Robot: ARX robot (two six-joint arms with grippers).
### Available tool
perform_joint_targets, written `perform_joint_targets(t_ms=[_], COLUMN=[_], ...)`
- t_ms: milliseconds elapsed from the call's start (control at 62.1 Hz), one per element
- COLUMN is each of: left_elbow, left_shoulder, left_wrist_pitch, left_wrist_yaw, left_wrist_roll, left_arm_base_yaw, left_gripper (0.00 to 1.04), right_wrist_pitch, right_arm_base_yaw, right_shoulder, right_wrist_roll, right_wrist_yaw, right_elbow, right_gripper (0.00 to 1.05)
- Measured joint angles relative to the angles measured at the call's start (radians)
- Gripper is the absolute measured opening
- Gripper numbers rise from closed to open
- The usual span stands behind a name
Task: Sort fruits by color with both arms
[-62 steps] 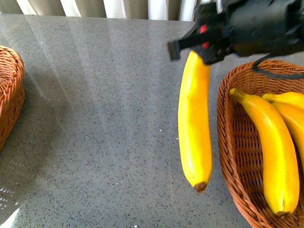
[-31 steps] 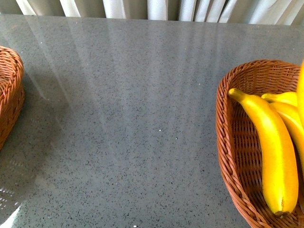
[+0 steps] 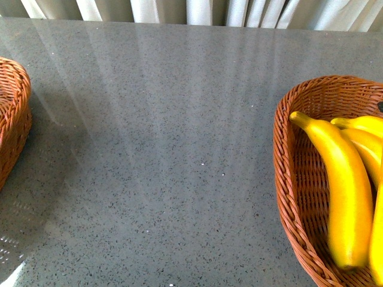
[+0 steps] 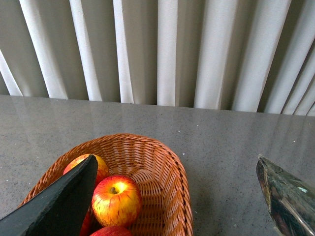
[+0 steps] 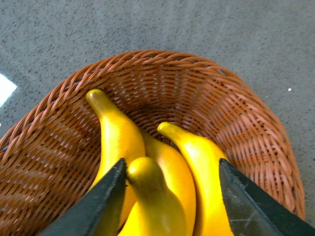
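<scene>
Several yellow bananas (image 3: pixel 338 191) lie in the brown wicker basket (image 3: pixel 287 179) at the right of the front view. In the right wrist view my right gripper (image 5: pixel 172 167) hangs open just above them. One banana (image 5: pixel 147 196) lies between its fingers, close to one fingertip (image 5: pixel 115 182), with the other bananas (image 5: pixel 115 132) beside it. In the left wrist view my left gripper (image 4: pixel 175 158) stands open over the rim of the other basket (image 4: pixel 172 167), which holds red-and-yellow apples (image 4: pixel 116 200). One finger (image 4: pixel 59 206) hides part of an apple (image 4: pixel 101 166). Neither gripper shows in the front view.
The left basket (image 3: pixel 15 107) shows only at the left edge of the front view. Grey speckled tabletop (image 3: pixel 167 149) stretches between the two baskets. Pale vertical curtains (image 4: pixel 162 49) hang behind the table's far edge.
A second ago my right gripper held a banana hanging over the table beside the right basket. It carried it right, out of the front view; now that banana lies in the basket.
</scene>
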Motion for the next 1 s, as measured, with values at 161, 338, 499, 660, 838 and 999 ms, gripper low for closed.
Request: perform_joint_targets(t_ms=[161, 338, 499, 660, 838, 999], left_elbow=[0.000, 0.000, 0.000, 0.000, 0.000, 0.000], left_shoulder=[0.000, 0.000, 0.000, 0.000, 0.000, 0.000], left_wrist_pitch=[0.000, 0.000, 0.000, 0.000, 0.000, 0.000], left_wrist_yaw=[0.000, 0.000, 0.000, 0.000, 0.000, 0.000], left_wrist_roll=[0.000, 0.000, 0.000, 0.000, 0.000, 0.000], left_arm_base_yaw=[0.000, 0.000, 0.000, 0.000, 0.000, 0.000], left_gripper=[0.96, 0.96, 0.96, 0.96, 0.96, 0.96], right_wrist_pitch=[0.031, 0.028, 0.348, 0.691, 0.646, 0.578], right_arm_base_yaw=[-0.021, -0.024, 0.006, -0.042, -0.043, -0.043], right_shoulder=[-0.171, -0.288, -0.255, -0.321, -0.457, -0.574], right_wrist_roll=[0.094, 0.140, 0.243, 0.335, 0.357, 0.360], right_wrist_yaw=[-0.091, -0.114, 0.101, 0.182, 0.175, 0.175], right_elbow=[-0.081, -0.102, -0.214, -0.366, -0.455, -0.500], right_gripper=[0.85, 0.95, 0.83, 0.56, 0.17, 0.02])
